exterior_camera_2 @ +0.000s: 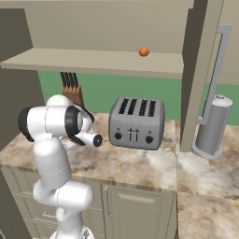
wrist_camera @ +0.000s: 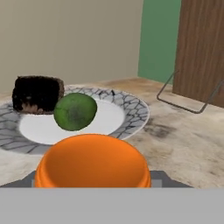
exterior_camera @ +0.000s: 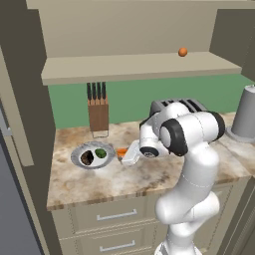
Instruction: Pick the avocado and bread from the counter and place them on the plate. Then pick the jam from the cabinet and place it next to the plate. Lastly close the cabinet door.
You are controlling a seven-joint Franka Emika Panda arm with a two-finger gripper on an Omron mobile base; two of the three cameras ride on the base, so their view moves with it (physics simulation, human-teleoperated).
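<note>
The grey-white plate [exterior_camera: 77, 157] [wrist_camera: 135, 109] lies on the marbled counter [exterior_camera: 149, 177], left of the arm. On it rest the dark-green avocado [exterior_camera: 100, 153] [wrist_camera: 75, 111] and, beside it, the dark-brown bread [exterior_camera: 87, 158] [wrist_camera: 37, 94]. My gripper [exterior_camera: 125, 153] [wrist_camera: 92, 181] reaches low over the counter just right of the plate, shut on the orange jam [exterior_camera: 121, 151] [wrist_camera: 92, 162]. The jar is upright and close to the plate's rim; its base is hidden. Above, the beige cabinet [exterior_camera: 134, 67] [exterior_camera_2: 93, 60] stands with its door [exterior_camera_2: 200, 70] open.
A small orange ball [exterior_camera: 183, 52] [exterior_camera_2: 144, 51] sits on the cabinet shelf. A knife block [exterior_camera: 98, 112] [wrist_camera: 203, 48] stands behind the plate. A toaster [exterior_camera_2: 136, 122] is behind the arm, and a grey paper-towel holder [exterior_camera_2: 212, 126] stands to the right.
</note>
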